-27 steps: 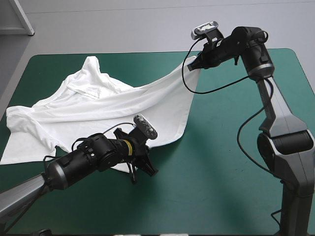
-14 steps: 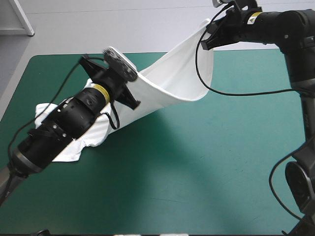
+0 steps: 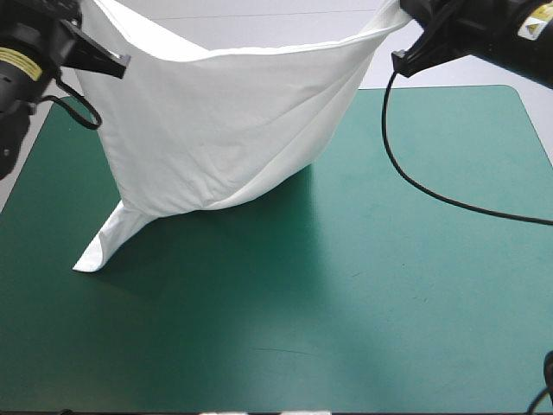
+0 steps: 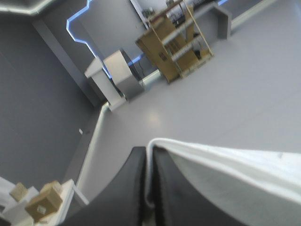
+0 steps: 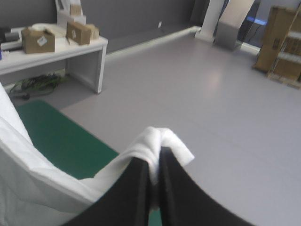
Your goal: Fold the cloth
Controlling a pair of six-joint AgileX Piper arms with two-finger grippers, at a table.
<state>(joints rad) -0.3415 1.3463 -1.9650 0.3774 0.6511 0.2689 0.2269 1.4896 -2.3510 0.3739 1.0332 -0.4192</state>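
Note:
The white T-shirt [image 3: 225, 121] hangs stretched between both raised arms above the teal-green table [image 3: 389, 285], its top hem sagging between them. One sleeve [image 3: 104, 246] trails down and touches the cover at the left. My left gripper [image 3: 95, 56] is at the upper left, shut on one corner of the hem. In the left wrist view the left gripper [image 4: 150, 157] pinches the white hem [image 4: 225, 160]. My right gripper [image 3: 399, 26] holds the other corner at the upper right. In the right wrist view the right gripper [image 5: 155, 167] pinches a bunched white corner [image 5: 162, 141].
The teal-green cover lies bare on the near and right parts of the table. The right arm's black cable [image 3: 432, 186] hangs over the table's right half.
Both arms have risen and moved apart, lifting the T-shirt almost wholly off the table and stretching it wide. Earlier most of it lay spread on the left of the cover.

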